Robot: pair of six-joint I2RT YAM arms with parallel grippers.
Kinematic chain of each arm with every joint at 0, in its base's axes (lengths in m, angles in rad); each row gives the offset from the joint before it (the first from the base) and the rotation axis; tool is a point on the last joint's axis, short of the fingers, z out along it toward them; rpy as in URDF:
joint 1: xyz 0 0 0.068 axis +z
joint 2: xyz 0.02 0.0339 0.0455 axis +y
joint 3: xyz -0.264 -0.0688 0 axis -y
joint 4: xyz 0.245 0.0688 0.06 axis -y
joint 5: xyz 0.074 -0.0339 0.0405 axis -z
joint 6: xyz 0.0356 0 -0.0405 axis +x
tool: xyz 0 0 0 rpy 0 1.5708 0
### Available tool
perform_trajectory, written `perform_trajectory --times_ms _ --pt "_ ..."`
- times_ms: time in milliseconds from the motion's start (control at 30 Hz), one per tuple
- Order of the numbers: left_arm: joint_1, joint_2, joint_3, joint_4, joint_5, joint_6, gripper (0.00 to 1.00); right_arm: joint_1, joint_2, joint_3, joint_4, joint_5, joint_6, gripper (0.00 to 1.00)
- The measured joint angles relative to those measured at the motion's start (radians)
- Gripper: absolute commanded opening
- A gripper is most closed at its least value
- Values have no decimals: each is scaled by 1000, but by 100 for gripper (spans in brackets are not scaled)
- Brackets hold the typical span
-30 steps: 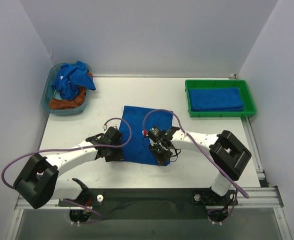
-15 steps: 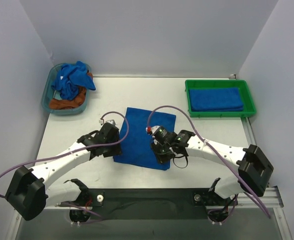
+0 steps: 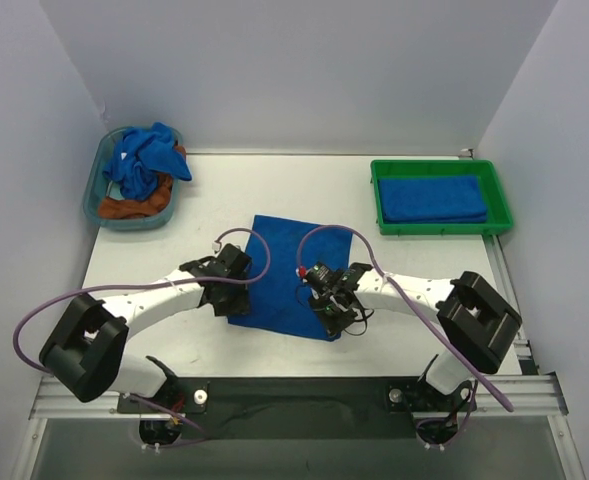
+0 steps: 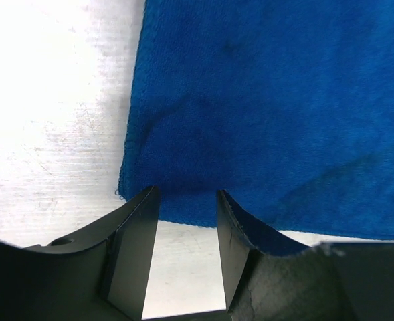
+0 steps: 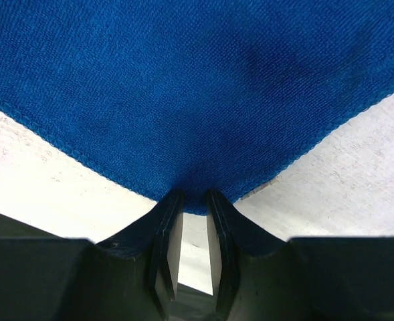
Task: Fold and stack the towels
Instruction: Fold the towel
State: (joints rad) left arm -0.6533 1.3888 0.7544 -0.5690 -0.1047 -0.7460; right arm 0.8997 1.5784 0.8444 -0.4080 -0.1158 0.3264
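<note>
Towel [image 3: 294, 265], blue, flat on bench [image 3: 424, 280] left of green tray [image 3: 376, 200]: my right hand [image 5: 194, 195] pinches one near corner, left hand [image 4: 186, 194] half-open astride the edge by the other, holding nothing, presumably to lift a fold.

Top view: near corners of spread towel [image 3: 292, 262] showed just in front of left gripper [image 3: 236, 302] and right gripper [image 3: 336, 316]. Right wrist view: corner tip vanished between the fingers [image 5: 162, 227]; pinch could not be confirmed. Both wrist views cut the towel off at the frame edges. Orange cloth [image 3: 134, 208] sat mostly buried in basket [image 3: 92, 190].
</note>
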Motion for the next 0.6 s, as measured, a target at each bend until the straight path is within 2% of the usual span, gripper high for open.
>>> perform_trajectory --times_ms 133,267,500,567,600 --pt "2 -33 -72 32 24 -25 50 -13 5 1 0 -15 -11 21" --pt "2 -148 -171 74 57 -68 49 -31 5 -1 0 -42 -10 21" --pt "-38 -342 -286 37 135 -177 51 -82 -46 -54 1 -95 11 22" --pt "-61 -396 -298 10 151 -200 56 -96 -67 -65 -16 -95 11 24" --pt "-66 -419 -296 -2 155 -209 58 -102 -80 -66 -26 -94 11 32"
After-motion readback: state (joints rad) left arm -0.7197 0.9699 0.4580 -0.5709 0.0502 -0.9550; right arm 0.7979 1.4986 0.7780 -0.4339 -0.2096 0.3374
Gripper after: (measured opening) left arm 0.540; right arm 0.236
